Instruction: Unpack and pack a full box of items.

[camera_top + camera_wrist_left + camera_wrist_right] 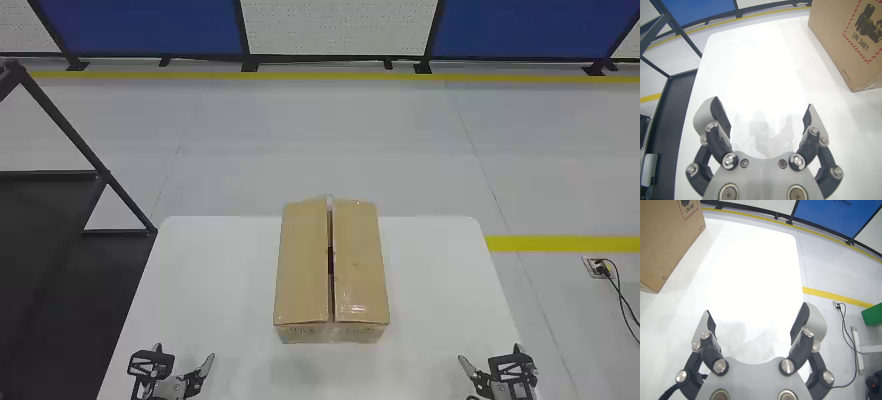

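A brown cardboard box (pixel 330 268) stands in the middle of the white table (pixel 220 300), its top flaps shut along a centre seam. One side of the box (pixel 846 43) carries a red-bordered warning label; another side (pixel 664 241) is plain cardboard with a label near its top. My left gripper (pixel 762 111) hovers open over bare table near the front left edge, well apart from the box. My right gripper (pixel 757 317) is open over bare table near the front right edge. Both grippers hold nothing. In the top view the left gripper (pixel 170 375) and right gripper (pixel 497 378) flank the box.
A dark metal rack (pixel 60 200) stands left of the table, its black shelf (pixel 664 121) close to the table edge. Blue and white panels (pixel 330 25) close off the back. A green object (pixel 873 315) and a cable (pixel 845 321) lie on the floor at the right.
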Available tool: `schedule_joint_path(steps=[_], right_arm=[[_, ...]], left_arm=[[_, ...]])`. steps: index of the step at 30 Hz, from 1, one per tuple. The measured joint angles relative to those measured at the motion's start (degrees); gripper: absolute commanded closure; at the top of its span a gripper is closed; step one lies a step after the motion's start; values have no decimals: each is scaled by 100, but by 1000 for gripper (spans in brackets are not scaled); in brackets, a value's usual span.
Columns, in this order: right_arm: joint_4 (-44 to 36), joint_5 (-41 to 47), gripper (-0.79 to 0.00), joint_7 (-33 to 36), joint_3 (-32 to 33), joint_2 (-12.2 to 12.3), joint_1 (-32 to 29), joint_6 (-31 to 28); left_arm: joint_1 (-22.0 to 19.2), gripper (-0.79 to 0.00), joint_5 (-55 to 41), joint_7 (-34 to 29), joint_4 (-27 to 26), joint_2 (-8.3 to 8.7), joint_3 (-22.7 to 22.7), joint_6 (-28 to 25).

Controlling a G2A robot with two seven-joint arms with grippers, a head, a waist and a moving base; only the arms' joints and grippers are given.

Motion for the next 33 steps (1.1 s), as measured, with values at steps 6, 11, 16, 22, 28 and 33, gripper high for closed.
schedule_joint_path(steps=[6, 11, 16, 22, 28, 33], right_arm=[[0, 0, -784, 0, 0, 0, 0, 0], [0, 0, -784, 0, 0, 0, 0, 0], [0, 0, -784, 0, 0, 0, 0, 0], [0, 0, -785, 0, 0, 0, 0, 0], [-227, -84, -785, -537, 90, 1, -64, -125], [-739, -528, -785, -1466, 223, 23, -281, -434]], left_arm=[[0, -785, 0, 0, 0, 0, 0, 0], [0, -784, 0, 0, 0, 0, 0, 0], [0, -785, 0, 0, 0, 0, 0, 0], [0, -784, 0, 0, 0, 0, 0, 0], [33, -785, -22, 219, -36, -5, -41, -87], [234, -785, -45, 718, -357, 5, -276, -353]])
